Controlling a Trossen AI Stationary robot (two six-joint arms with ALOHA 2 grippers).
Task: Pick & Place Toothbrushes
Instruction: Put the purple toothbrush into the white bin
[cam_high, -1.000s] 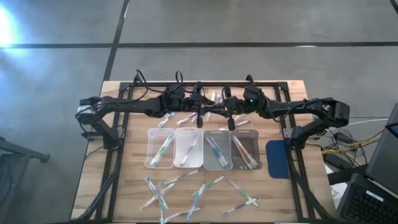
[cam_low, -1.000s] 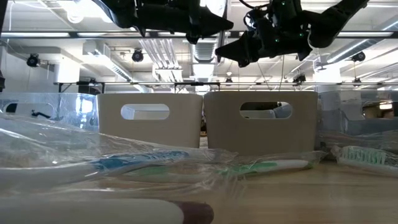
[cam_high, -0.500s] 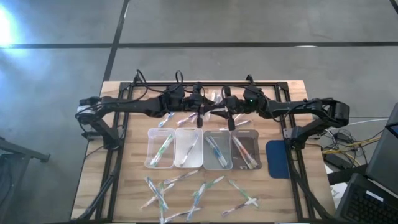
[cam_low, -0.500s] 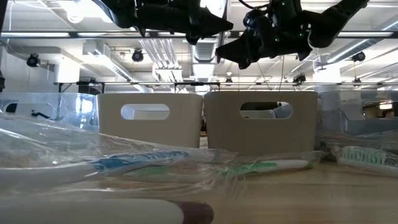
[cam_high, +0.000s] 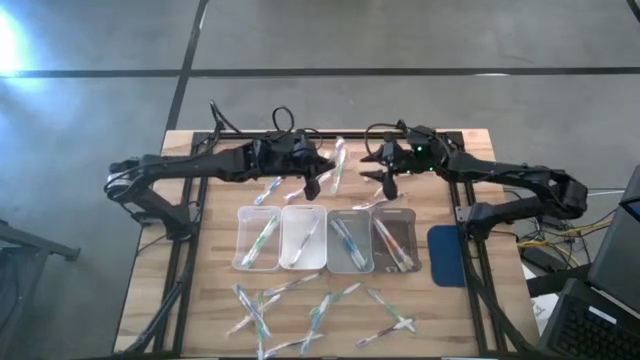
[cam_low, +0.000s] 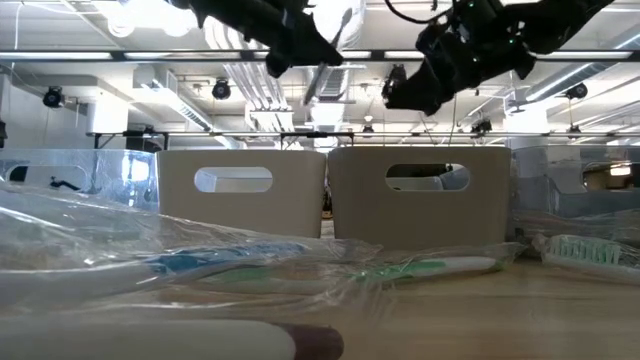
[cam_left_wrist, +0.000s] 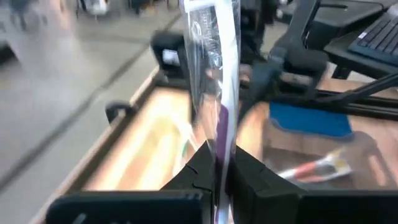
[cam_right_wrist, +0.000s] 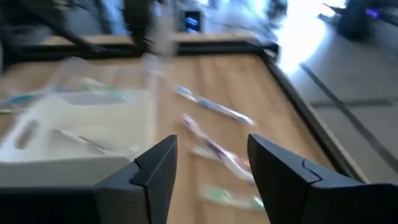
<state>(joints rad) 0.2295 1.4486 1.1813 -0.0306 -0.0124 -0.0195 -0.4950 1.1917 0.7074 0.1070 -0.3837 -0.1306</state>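
My left gripper (cam_high: 318, 186) hovers over the table's far middle, shut on a toothbrush (cam_high: 336, 165) in a clear wrapper with a purple accent (cam_left_wrist: 214, 68). My right gripper (cam_high: 386, 182) hangs open to its right, above the far end of the trays, with nothing between its fingers (cam_right_wrist: 208, 177). Four clear trays (cam_high: 325, 262) stand in a row at mid-table, each with toothbrushes lying flat inside. Several wrapped toothbrushes (cam_high: 318, 312) lie loose along the near edge. A few more toothbrushes (cam_high: 268, 190) lie on the wood beyond the trays. My left gripper pinches the wrapped toothbrush between its two fingers (cam_left_wrist: 196, 171) near the wrapper's lower end (cam_left_wrist: 217, 146). The rest sticks out past the fingertips, slanting up and toward the far edge (cam_low: 335, 35). It is lifted clear of the table and trays.
A blue pad (cam_high: 446, 255) lies right of the trays. Black frame rails (cam_high: 190, 250) run along the table's sides and far edge. Laptops (cam_high: 605, 290) sit off the right edge. Two beige bins (cam_low: 330, 195) show behind the near toothbrushes in the low view.
The two grippers met at the far middle a second ago. My right gripper has since opened, let go and drawn back toward the right edge. My left gripper has pulled toward the left and tipped up, keeping the toothbrush, which now slants upward.
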